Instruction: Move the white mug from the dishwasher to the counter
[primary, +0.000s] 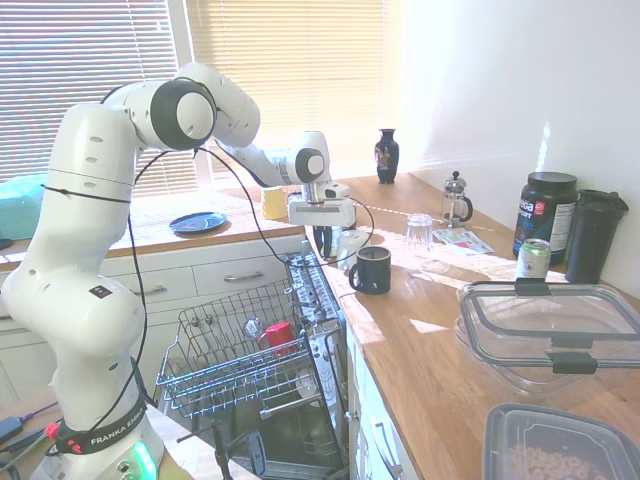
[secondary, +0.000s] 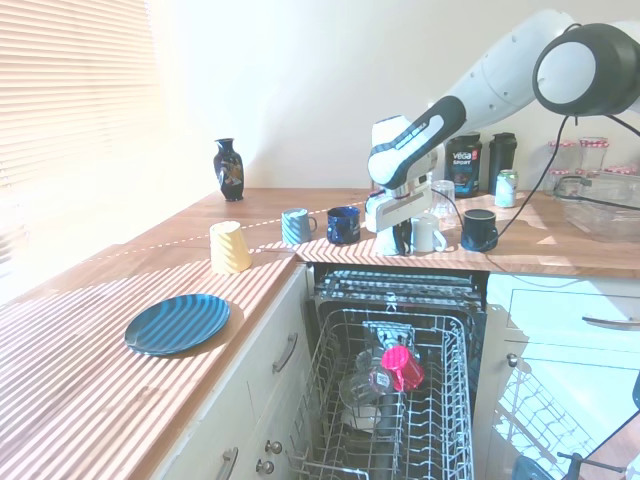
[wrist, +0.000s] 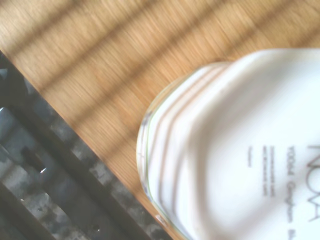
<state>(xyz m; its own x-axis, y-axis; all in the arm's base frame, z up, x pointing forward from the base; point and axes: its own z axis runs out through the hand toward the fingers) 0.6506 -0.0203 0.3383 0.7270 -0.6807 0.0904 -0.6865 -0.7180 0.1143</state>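
Observation:
The white mug (secondary: 428, 233) is at the front edge of the wooden counter (secondary: 300, 250), just above the open dishwasher (secondary: 395, 400). It is upside down: in the wrist view its printed base (wrist: 240, 160) faces the camera, over the wood. My gripper (secondary: 402, 238) points down right beside the mug, fingers close together against its side. From the first exterior view the gripper (primary: 323, 242) touches the left of the white mug (primary: 351, 246). The exact grip point is hidden.
A black mug (primary: 372, 270) stands right next to the white one. A dark blue mug (secondary: 343, 225), a grey-blue mug (secondary: 295, 226), a yellow cup (secondary: 229, 247) and a blue plate (secondary: 178, 323) are also on the counter. The rack (primary: 235, 350) holds a red cup (secondary: 402, 367) and glasses. Food boxes (primary: 545, 330) lie to the right.

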